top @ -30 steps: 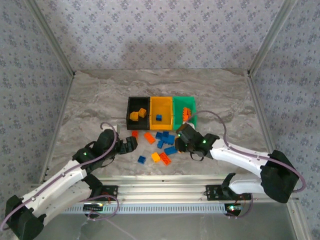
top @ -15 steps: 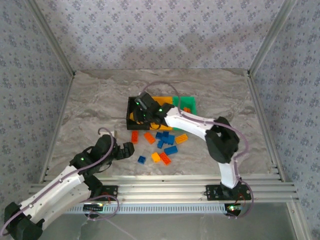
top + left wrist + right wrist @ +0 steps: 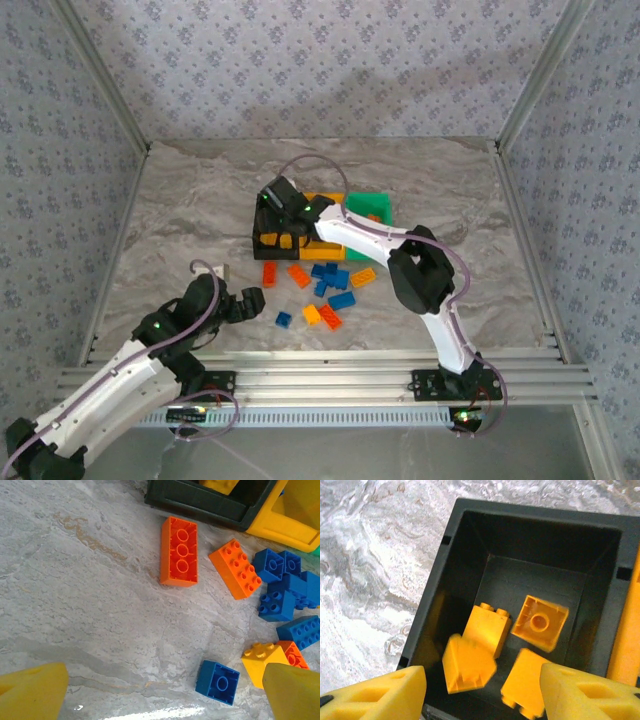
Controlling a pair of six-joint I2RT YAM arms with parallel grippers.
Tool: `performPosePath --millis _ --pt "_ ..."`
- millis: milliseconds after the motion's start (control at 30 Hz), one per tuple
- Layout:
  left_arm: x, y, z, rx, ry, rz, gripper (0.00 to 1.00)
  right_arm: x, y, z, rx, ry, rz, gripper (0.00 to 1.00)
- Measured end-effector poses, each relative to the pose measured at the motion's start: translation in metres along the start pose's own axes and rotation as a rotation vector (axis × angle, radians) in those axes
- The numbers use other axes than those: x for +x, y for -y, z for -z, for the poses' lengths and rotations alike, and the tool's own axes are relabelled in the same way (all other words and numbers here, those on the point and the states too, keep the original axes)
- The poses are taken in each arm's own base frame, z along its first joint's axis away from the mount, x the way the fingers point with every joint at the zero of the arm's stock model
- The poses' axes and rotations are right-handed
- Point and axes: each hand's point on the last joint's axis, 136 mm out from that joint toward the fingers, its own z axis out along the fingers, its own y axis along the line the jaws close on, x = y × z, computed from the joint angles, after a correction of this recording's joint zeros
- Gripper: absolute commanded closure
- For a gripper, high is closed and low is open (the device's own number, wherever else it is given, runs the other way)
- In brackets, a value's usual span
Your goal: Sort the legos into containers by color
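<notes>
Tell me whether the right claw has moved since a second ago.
Yes. The right claw swung left and away from the arm bases, from just in front of the green bin to above the black bin.

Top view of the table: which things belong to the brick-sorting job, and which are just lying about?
Part of the job: loose bricks, yellow bricks inside the black bin, yellow bin, green bin.
Just there: marble table, patterned walls, metal rails.

Black bin point(image 3: 470, 545) holding yellow legos point(image 3: 487, 625), yellow bin point(image 3: 295, 520) and green bin point(image 3: 372, 205) alongside, loose legos point(image 3: 342, 300) scattered in front
</notes>
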Motion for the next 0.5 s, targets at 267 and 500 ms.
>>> performPosePath --millis 267,500 --pt "0.015 0.006 -0.011 0.004 -0.091 -0.038 0.01 0.004 0.018 0.036 0.002 0.062 -0.022 0.33" --pt "0.055 0.029 -0.036 -0.005 -0.261 -0.206 0.09 0.015 0.042 0.108 -0.041 0.158 -0.097 0.32"
